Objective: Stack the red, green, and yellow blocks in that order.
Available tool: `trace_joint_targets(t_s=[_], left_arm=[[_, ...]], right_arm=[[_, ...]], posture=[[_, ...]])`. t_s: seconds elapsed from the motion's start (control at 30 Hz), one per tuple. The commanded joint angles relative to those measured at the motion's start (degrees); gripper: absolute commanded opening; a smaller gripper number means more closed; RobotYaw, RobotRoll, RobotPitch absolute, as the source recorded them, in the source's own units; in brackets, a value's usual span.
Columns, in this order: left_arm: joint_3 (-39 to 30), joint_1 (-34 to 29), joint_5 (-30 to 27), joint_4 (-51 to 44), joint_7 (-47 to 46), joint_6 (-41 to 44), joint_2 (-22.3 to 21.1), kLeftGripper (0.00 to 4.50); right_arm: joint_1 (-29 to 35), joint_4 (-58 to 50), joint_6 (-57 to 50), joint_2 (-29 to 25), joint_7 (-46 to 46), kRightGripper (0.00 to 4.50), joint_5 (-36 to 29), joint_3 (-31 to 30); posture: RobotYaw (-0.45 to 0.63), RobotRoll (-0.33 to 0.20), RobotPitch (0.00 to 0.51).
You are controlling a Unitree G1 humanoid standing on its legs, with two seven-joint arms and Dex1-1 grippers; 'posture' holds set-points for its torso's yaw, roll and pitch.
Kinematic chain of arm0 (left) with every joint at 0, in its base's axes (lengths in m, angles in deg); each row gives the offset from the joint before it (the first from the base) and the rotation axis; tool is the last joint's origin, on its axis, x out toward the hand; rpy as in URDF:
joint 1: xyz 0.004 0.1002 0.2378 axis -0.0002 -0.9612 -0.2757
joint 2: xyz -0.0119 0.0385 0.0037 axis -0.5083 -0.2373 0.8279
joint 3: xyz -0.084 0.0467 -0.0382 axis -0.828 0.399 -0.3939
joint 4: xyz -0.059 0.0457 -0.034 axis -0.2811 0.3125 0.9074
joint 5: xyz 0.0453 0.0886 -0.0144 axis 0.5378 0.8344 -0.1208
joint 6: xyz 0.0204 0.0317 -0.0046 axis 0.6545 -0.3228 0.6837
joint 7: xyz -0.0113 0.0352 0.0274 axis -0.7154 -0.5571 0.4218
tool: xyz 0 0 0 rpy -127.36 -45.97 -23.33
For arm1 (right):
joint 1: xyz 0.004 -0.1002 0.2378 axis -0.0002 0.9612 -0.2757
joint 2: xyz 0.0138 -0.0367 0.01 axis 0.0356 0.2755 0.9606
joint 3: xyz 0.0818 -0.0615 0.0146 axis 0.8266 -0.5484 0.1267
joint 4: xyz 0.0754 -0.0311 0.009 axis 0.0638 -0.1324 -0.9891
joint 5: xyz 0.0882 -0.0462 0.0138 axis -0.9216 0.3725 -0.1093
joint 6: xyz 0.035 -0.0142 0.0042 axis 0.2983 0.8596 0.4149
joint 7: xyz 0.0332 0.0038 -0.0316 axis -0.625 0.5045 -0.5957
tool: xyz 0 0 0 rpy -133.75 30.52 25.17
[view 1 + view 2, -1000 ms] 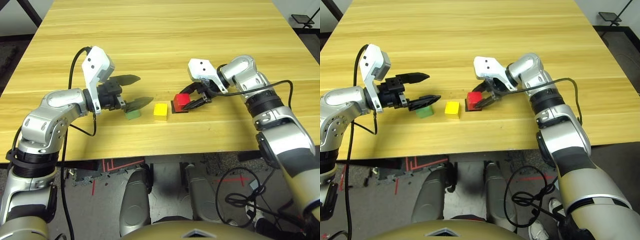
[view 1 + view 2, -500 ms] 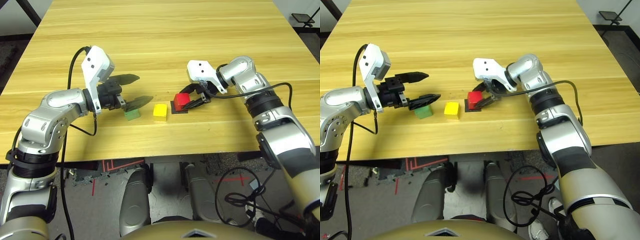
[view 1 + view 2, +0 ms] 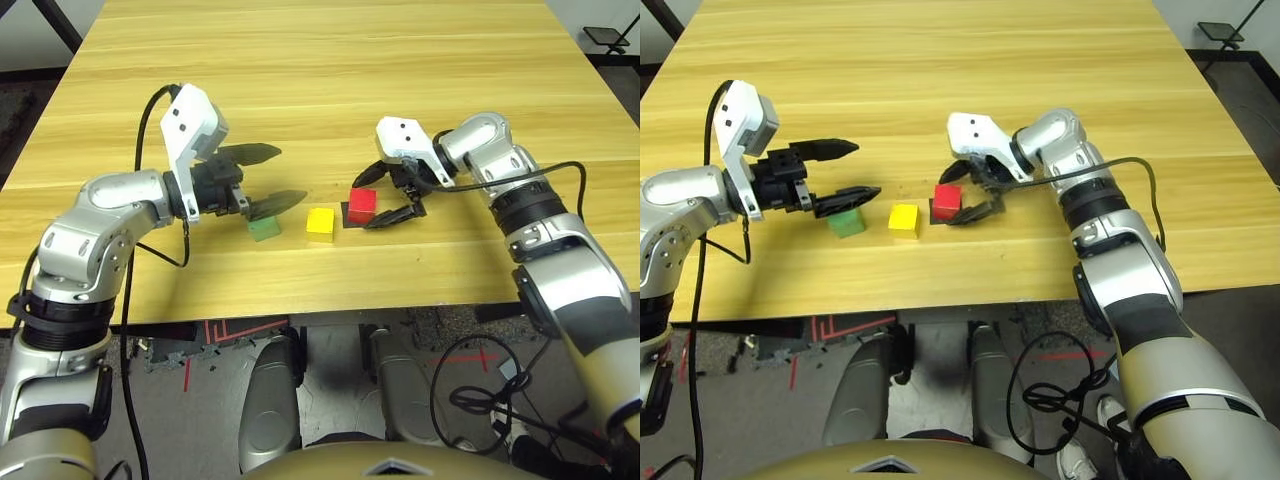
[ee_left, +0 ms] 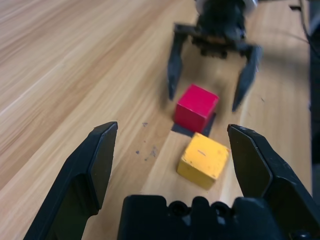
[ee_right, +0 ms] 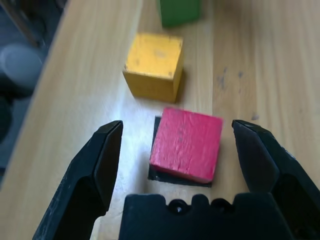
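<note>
On the tabletop (image 3: 330,90), the red block (image 3: 362,203) is seated on a black square patch (image 3: 352,217), straddled untouched by the spread right gripper (image 3: 385,196); the yellow block (image 3: 320,221) and green block (image 3: 264,229) are set alongside, the latter under the spread left gripper (image 3: 272,178).

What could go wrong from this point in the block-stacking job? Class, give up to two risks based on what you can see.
1. The right gripper stands open with a finger on each side of the red block, which sits on the black patch; pulling away carelessly might nudge it off.
2. The left gripper hangs open over the green block, and the yellow block lies close beside; a sloppy grasp could bump it.
</note>
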Motion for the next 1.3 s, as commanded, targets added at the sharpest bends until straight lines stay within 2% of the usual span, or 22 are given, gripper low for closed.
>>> trace_joint_targets(t_s=[0.03, 0.23, 0.33, 0.47, 0.73, 1.03, 1.3], left_arm=[[3.49, 0.97, 3.04, 2.27, 6.32, -3.39, -2.89, 4.5], [7.35, 2.85, 7.58, 6.95, 10.26, -9.03, -1.66, 4.5], [9.19, 3.27, 10.05, 9.28, 11.3, -12.09, -0.6, 4.5], [10.55, 3.48, 12.86, 13.68, 13.04, -16.26, 0.13, 4.5], [8.52, 2.14, 15.6, 19.38, 13.77, -19.02, -2.08, 4.5], [8.32, -2.03, 16.23, 16.92, 12.8, -14.05, -3.01, 4.5], [6.73, -4.5, 14.58, 12.75, 7.99, -8.83, -0.15, 4.5]], right_arm=[[-1.7, 3.29, 2.68, -5.23, 0.64, 4.44, -3.64, -0.32], [-2.44, 11.95, 6.03, -12.21, -0.66, 4.44, -2.76, 4.71], [-1.69, 13.71, 6.65, -13.9, -2.14, 4.44, -2.26, 6.42], [0.97, 12.87, 5.7, -15.4, -3.92, 4.44, -2.23, 8.62], [5.7, 6.72, 0.75, -16.21, -5.38, 4.44, -3.17, 11.35], [6.35, 3.03, -2.6, -15.68, -6.18, 4.44, -3.33, 12.12], [6.33, 2.91, -1.53, -14.91, -3.7, 4.44, -4.41, 12.21]], posture=[[0.3, -0.066, 0.222], [0.24, -0.063, 0.218], [0.21, -0.059, 0.218], [0.17, -0.058, 0.218], [0.15, -0.049, 0.222], [0.16, -0.05, 0.226], [0.17, -0.051, 0.23]])
